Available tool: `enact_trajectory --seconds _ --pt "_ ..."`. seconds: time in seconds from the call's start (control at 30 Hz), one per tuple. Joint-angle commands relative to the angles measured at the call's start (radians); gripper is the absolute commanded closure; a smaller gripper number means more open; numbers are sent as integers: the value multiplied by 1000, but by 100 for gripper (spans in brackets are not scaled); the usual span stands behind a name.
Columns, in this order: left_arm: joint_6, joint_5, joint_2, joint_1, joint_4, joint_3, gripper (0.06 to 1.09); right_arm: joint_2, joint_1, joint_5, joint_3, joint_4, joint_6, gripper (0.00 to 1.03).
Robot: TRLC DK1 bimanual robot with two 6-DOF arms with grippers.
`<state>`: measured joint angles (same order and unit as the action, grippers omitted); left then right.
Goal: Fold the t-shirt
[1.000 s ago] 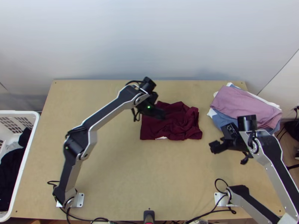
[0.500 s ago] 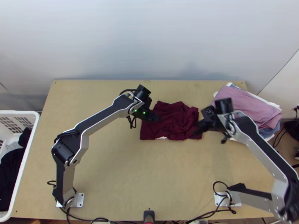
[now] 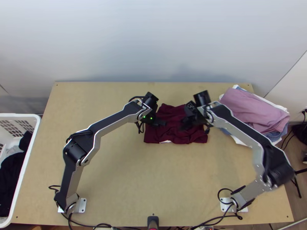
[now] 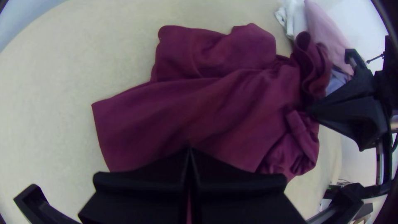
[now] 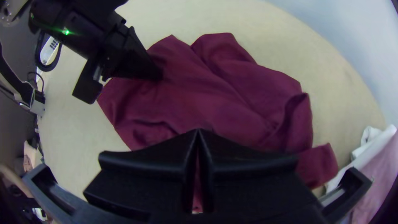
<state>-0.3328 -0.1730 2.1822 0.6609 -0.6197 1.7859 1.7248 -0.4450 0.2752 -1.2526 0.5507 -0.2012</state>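
And here you are, with your left gripper (image 3: 162,122) pointing in over the maroon t-shirt (image 3: 169,135) from its left side, and your right gripper (image 3: 184,125) leaning in over it from the right! The t-shirt is lying near the middle of the wooden table (image 3: 134,172), partly bunched: its left part is spreading fairly smooth, its right part is gathering into ridges and rolled folds, and a small white patch (image 3: 165,142) is peeking out at the near edge. Now the pincers: in the left wrist view, your left gripper (image 4: 190,149) is pressing its two fingertips together over the smoother cloth. In the right wrist view, your right gripper (image 5: 199,130) is doing the same, tip against tip, with maroon cloth lying beyond. Whether either pair is nipping a bit of fabric or just hovering at its surface, you can't tell from here. Over to your right, a pile of clothes (image 3: 249,109) is sitting on the table, mauve on top with white and blue underneath, while at your far left a white basket (image 3: 30,166) is holding dark clothing (image 3: 11,172)
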Motion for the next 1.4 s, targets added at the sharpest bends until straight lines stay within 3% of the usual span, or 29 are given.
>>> enact_trajectory --seconds 0.0,0.33,0.67,0.9,1.1,1.17,1.3,1.33,1.37 --pt "8 35 27 -4 2 6 104 165 -26 28 -64 -25 5 100" --pt "15 55 24 -7 -5 -10 104 183 55 27 61 -18 -47 100" --pt "20 55 21 -18 -5 -23 104 -100 290 25 245 149 -159 100" --pt "26 55 19 -18 -6 -31 104 -332 310 22 314 229 -173 99" --pt "31 53 -36 -20 -20 -40 104 -386 322 24 262 275 -147 75" --pt "37 55 -56 -24 -20 -56 104 -372 342 25 251 275 -118 60" --pt "43 53 -84 -57 -37 -82 104 -288 377 55 248 276 -90 19" --pt "41 50 -98 -63 -46 -82 102 -264 382 61 248 276 -87 11" --pt "37 41 -116 -69 -55 -82 94 -243 385 68 245 276 -86 5"
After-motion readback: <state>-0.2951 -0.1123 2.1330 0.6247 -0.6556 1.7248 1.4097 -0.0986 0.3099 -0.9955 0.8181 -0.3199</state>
